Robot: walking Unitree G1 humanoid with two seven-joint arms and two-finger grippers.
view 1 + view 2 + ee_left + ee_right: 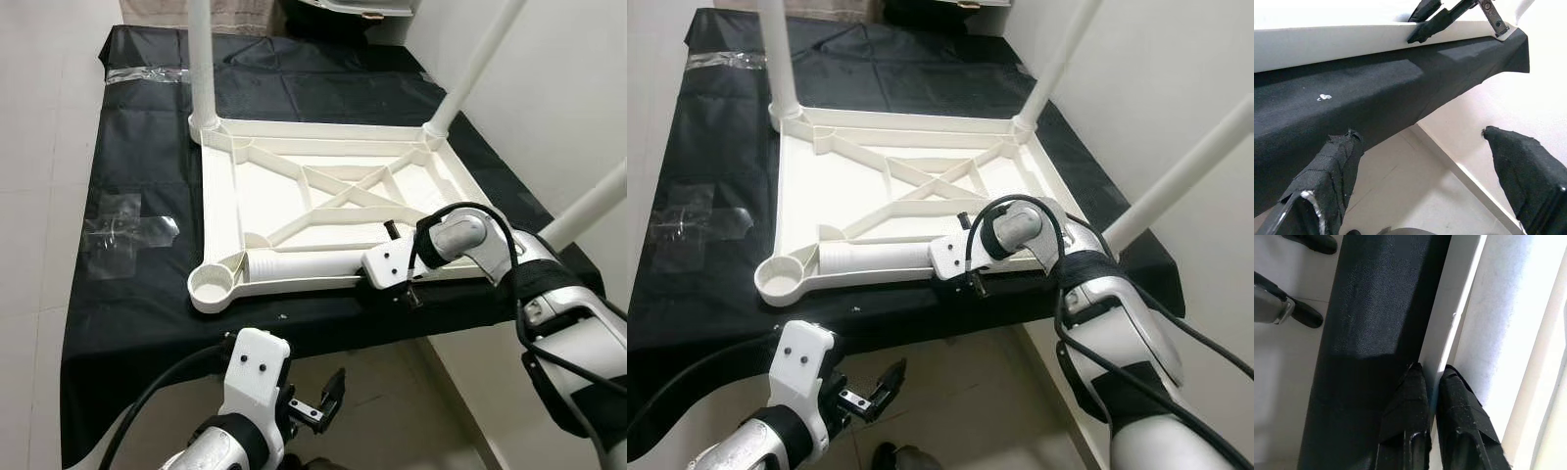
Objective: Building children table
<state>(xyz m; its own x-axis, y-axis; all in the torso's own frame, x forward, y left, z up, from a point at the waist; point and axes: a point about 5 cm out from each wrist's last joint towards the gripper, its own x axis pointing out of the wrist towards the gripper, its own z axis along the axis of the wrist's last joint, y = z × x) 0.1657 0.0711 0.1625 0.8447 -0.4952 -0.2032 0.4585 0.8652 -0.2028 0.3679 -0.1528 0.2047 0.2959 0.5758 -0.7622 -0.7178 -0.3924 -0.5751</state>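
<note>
Left eye view: white tabletop upside down on black cloth, three legs fitted. Fourth leg lies loose along tabletop near edge, long axis parallel to it, one end beside empty corner socket. Right gripper about midway along leg.

Right eye view: left gripper below tabletop edge, over bare floor; free room there.

Left wrist view: left fingers spread, empty.

Right wrist view: right fingers nearly together, pinching tabletop rim.
</note>
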